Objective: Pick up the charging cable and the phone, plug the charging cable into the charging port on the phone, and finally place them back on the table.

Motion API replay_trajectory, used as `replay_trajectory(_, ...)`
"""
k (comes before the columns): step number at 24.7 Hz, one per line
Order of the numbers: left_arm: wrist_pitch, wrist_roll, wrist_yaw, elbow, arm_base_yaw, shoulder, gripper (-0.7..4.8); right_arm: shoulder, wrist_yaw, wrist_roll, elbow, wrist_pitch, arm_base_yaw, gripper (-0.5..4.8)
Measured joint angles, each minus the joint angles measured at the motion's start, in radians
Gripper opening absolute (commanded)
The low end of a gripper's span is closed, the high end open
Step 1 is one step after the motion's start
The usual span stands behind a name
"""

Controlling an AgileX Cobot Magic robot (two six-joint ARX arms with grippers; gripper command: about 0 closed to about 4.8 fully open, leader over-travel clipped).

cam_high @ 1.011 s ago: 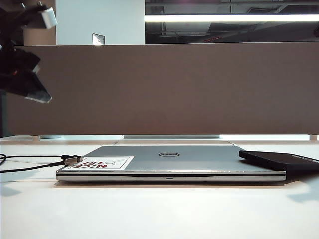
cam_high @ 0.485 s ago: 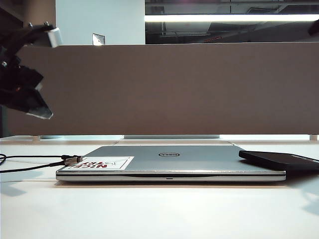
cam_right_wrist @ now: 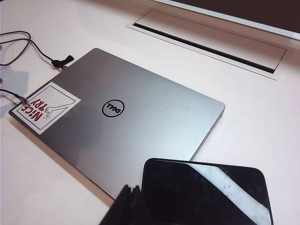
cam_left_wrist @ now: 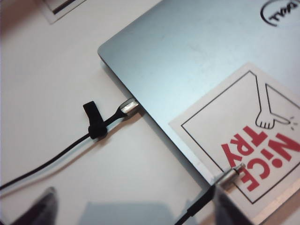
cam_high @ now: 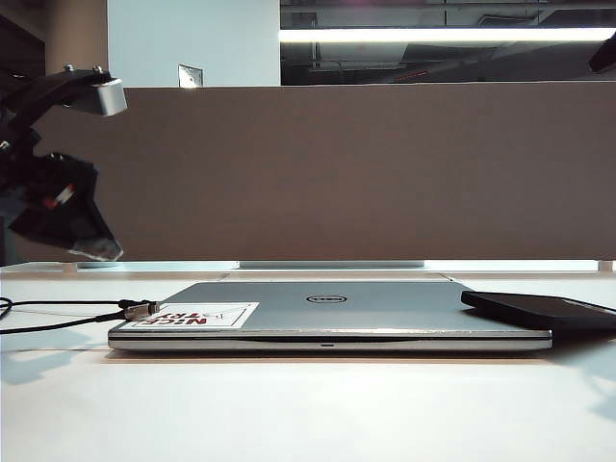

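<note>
The charging cable (cam_left_wrist: 197,206) is a thin black cord. Its silvery plug (cam_left_wrist: 233,172) rests on the laptop's sticker and also shows as the plug (cam_high: 142,309) in the exterior view. My left gripper (cam_left_wrist: 136,212) hangs above it, open, with its fingertips (cam_left_wrist: 44,206) wide apart and nothing between them. In the exterior view the left gripper (cam_high: 91,248) is above the white table (cam_high: 308,414) at the left. The phone (cam_right_wrist: 206,192), a glossy black slab, lies over the laptop's corner; the phone (cam_high: 539,310) is at the right. My right gripper (cam_right_wrist: 131,202) is shut and empty high above it. The charging port is not visible.
A closed silver Dell laptop (cam_high: 327,313) with a red "NICE TRY" sticker (cam_left_wrist: 243,140) lies mid-table. A second black cord with a strap (cam_left_wrist: 93,121) ends in a plug (cam_left_wrist: 127,107) at the laptop's side edge. A brown divider panel (cam_high: 337,173) stands behind. A cable slot (cam_right_wrist: 206,42) is set in the table.
My left gripper has come down toward the cable's end. The cable, laptop and phone have not moved.
</note>
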Motion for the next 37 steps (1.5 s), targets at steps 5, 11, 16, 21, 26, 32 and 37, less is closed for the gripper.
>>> replay_trajectory(5, 0.001, 0.14, 0.0, 0.0, 0.0, 0.013, 3.81, 0.0, 0.0, 0.001, 0.0, -0.004, 0.0, -0.02)
replay_trajectory(11, 0.0, 0.219, 0.0, 0.0, 0.0, 0.073, 3.8, 0.0, 0.0, 0.001, 0.0, -0.004, 0.0, -0.02)
replay_trajectory(16, -0.003, 0.309, 0.0, 0.0, 0.0, 0.074, 3.8, 0.0, 0.0, 0.001, 0.0, -0.004, 0.0, -0.02)
replay_trajectory(21, -0.018, 0.338, 0.0, 0.0, 0.0, 0.074, 3.8, 0.0, 0.0, 0.001, 0.0, -0.003, 0.0, -0.02)
replay_trajectory(26, -0.031, 0.363, 0.0, 0.0, 0.0, 0.074, 3.8, 0.0, 0.0, 0.001, 0.0, -0.003, 0.0, -0.02)
replay_trajectory(32, -0.03, 0.402, 0.0, 0.0, -0.022, 0.11, 3.8, 0.0, 0.0, 0.001, 0.0, -0.002, 0.0, -0.02)
replay_trajectory(37, 0.001, 0.408, -0.001, 0.0, -0.051, 0.167, 3.76, -0.001, 0.0, 0.001, 0.0, 0.005, 0.0, -0.02)
